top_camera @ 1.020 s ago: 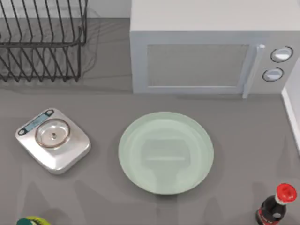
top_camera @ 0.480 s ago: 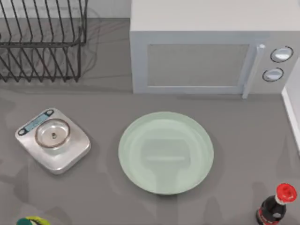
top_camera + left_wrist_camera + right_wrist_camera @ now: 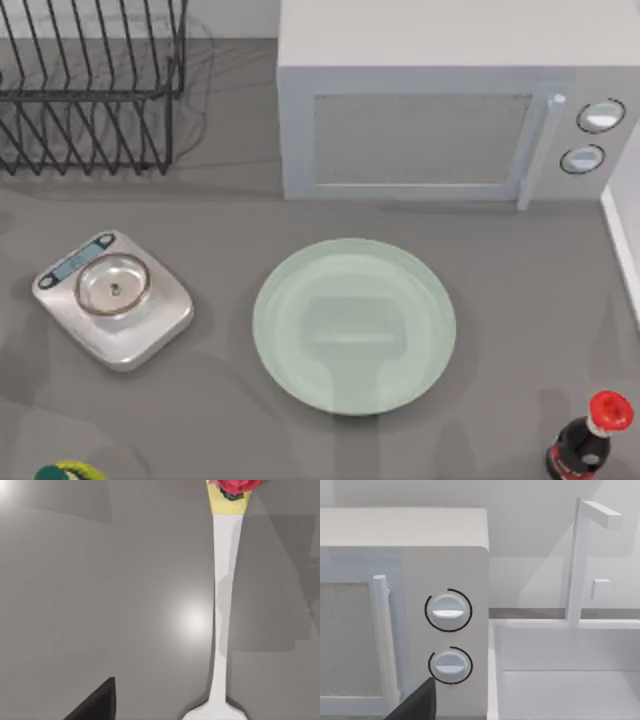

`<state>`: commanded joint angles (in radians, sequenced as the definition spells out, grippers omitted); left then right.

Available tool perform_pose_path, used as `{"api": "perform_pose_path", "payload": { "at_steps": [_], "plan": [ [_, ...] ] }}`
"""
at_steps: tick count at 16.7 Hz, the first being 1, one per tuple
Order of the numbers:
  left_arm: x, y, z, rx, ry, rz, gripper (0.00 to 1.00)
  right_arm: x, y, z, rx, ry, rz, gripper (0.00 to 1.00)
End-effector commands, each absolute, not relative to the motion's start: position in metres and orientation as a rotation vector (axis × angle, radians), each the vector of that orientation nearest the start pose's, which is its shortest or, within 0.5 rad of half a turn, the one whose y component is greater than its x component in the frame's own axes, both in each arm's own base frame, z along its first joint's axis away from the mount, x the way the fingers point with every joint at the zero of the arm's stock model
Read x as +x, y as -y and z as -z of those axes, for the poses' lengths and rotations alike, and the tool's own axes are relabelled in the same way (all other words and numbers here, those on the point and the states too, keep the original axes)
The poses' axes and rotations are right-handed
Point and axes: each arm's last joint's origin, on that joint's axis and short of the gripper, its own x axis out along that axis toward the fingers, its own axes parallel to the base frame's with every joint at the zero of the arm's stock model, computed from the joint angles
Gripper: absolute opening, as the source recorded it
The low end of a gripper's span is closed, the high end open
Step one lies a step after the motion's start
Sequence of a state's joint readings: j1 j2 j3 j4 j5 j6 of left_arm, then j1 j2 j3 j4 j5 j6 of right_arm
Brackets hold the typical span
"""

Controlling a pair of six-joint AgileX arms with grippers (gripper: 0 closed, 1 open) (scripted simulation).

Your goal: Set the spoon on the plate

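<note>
white spoon (image 3: 222, 620), mint-green plate (image 3: 354, 326), silver scale (image 3: 113, 299)

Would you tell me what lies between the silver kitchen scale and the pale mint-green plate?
Nothing: in the top view, only bare grey table separates the silver kitchen scale from the round pale mint-green plate.

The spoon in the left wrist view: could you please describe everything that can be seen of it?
The spoon lies flat on the grey table, untouched. Its thin white handle looks like glossy plastic or ceramic, narrow at mid-length and widening towards both ends. One end carries a yellow collar under a red knob, cut off by the picture's edge. At the other end just the start of the bowl shows.
</note>
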<state>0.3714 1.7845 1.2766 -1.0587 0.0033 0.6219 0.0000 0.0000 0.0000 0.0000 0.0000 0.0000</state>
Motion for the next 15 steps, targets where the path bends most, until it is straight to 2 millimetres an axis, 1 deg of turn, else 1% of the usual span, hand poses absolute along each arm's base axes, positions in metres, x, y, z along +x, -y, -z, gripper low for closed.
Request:
{"api": "perform_pose_path", "payload": {
  "at_steps": [3,4,6,10,12,13,15],
  "plan": [
    [0.303,-0.119,-0.191,0.197,-1.555,0.196,1.00,0.106,0.001,-0.160,0.000,0.000,0.000,1.00],
    [0.303,-0.119,-0.187,0.194,-1.558,0.196,1.00,0.106,0.001,-0.160,0.000,0.000,0.000,1.00],
    [0.304,-0.120,-0.171,0.191,-1.562,0.196,1.00,0.106,0.001,-0.160,0.000,0.000,0.000,1.00],
    [0.307,-0.122,-0.122,0.198,-1.546,0.189,1.00,0.106,0.001,-0.160,0.000,0.000,0.000,1.00],
    [0.305,-0.121,-0.102,0.196,-1.550,0.191,1.00,0.106,0.001,-0.160,0.000,0.000,0.000,1.00],
    [0.304,-0.121,-0.096,0.194,-1.554,0.193,1.00,0.106,0.001,-0.160,0.000,0.000,0.000,1.00],
    [0.303,-0.120,-0.092,0.193,-1.557,0.194,1.00,0.106,0.001,-0.160,0.000,0.000,0.000,1.00]
  ]
}}
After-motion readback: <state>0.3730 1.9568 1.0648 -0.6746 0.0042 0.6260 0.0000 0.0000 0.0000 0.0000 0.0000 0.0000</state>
